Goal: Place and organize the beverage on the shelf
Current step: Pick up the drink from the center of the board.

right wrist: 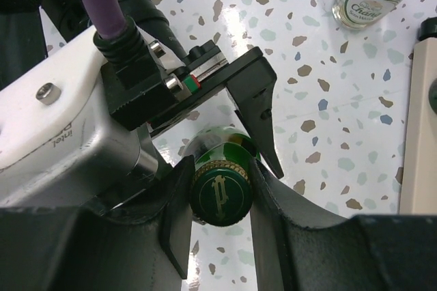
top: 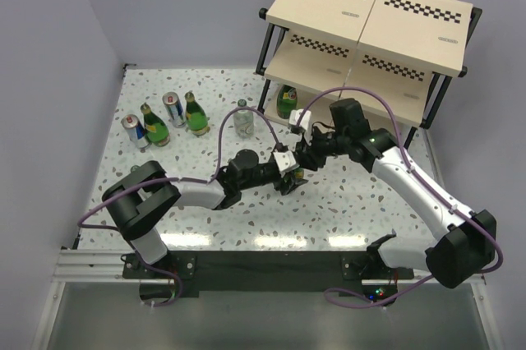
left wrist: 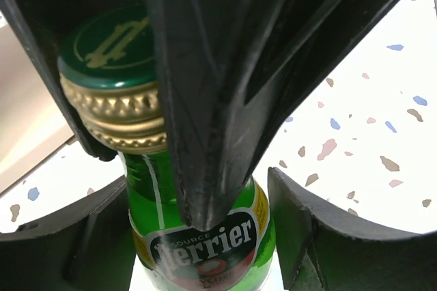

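Note:
A green glass bottle (left wrist: 147,188) with a yellow-red label is held up over mid-table, in front of the shelf (top: 370,13). My right gripper (right wrist: 220,195) is shut on its green cap and gold neck (right wrist: 220,192) from above. My left gripper (left wrist: 198,233) reaches in from the left at label height, and its fingers (left wrist: 321,236) lie against both sides of the bottle's body. In the top view the two grippers meet at the bottle (top: 297,174), which is mostly hidden there. Another green bottle (top: 286,102) stands on the shelf's bottom board.
A clear bottle (top: 243,120) stands just behind the grippers. At the back left are two cans (top: 134,130) (top: 173,108) and two green bottles (top: 154,125) (top: 195,114). The shelf's black leg (top: 267,87) is close on the right.

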{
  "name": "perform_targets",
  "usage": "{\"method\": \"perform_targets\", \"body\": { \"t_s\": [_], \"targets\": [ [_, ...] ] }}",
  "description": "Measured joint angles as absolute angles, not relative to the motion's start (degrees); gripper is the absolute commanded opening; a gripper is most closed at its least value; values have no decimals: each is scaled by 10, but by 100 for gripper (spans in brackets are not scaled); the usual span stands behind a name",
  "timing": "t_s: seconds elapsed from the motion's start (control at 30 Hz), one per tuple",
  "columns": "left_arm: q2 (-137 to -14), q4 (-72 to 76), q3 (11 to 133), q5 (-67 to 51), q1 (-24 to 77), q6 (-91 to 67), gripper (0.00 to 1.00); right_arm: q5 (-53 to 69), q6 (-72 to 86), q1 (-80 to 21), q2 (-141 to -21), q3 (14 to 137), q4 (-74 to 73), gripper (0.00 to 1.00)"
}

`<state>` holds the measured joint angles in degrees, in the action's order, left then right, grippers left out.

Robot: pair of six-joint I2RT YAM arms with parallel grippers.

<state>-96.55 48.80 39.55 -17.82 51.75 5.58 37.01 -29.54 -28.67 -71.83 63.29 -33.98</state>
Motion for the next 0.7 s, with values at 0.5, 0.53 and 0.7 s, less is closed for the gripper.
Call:
{"method": "perform_targets", "body": {
  "t_s": [0.5, 0.53, 0.7],
  "targets": [
    [-966, 487, 351, -134, 518, 36, 0, 398, -319, -248, -685, 627, -320, 99],
    [-966, 488, 351, -131, 518, 35, 0, 404, -324, -241, -681, 627, -323, 99],
    [-967, 496, 351, -113, 515, 25, 0, 413, -330, -195, -666, 630, -330, 99]
  ]
}}
